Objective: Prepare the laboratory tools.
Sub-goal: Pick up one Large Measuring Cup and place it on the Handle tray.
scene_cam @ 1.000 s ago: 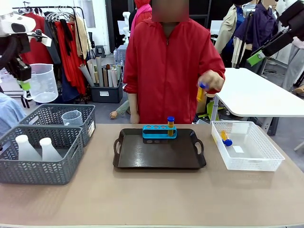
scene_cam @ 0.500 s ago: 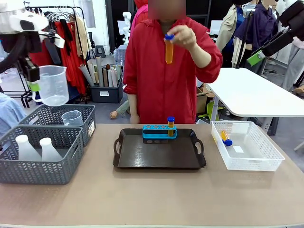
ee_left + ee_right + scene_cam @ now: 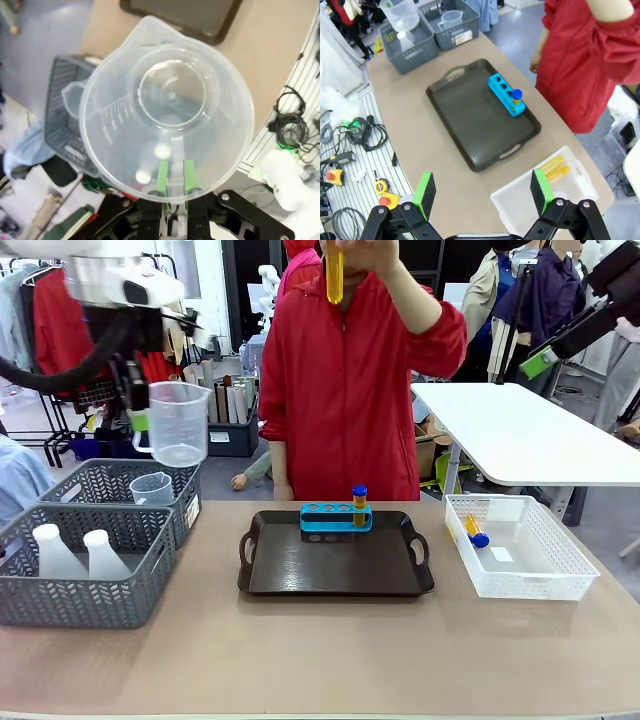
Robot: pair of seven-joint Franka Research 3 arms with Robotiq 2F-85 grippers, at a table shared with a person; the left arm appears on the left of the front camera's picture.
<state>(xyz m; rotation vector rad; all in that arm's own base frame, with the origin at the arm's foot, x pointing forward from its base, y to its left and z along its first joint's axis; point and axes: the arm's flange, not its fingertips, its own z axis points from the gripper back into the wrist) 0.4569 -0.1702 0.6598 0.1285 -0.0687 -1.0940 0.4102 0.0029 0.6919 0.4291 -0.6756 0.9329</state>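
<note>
My left gripper (image 3: pixel 138 408) hangs high over the grey baskets, shut on the handle of a clear measuring beaker (image 3: pixel 178 424). In the left wrist view the beaker (image 3: pixel 167 110) is seen mouth-on, its handle pinched between the green pads (image 3: pixel 162 176). A blue rack (image 3: pixel 336 517) stands at the far edge of the dark tray (image 3: pixel 330 570) with one orange test tube (image 3: pixel 359 502) in its right hole. The person holds another orange tube (image 3: pixel 334 275) up high. My right gripper (image 3: pixel 483 192) is open, high above the table's right side.
Two grey baskets stand at the left: the near one (image 3: pixel 80 595) holds two white conical flasks (image 3: pixel 55 552), the far one (image 3: pixel 120 480) a small beaker (image 3: pixel 152 488). A white mesh basket (image 3: pixel 520 565) at the right holds two orange tubes (image 3: pixel 474 530). The table's front is bare.
My left arm has swung right with the beaker, from the picture's left edge to above the grey baskets. The person has lifted a test tube from waist height to above the shoulders.
</note>
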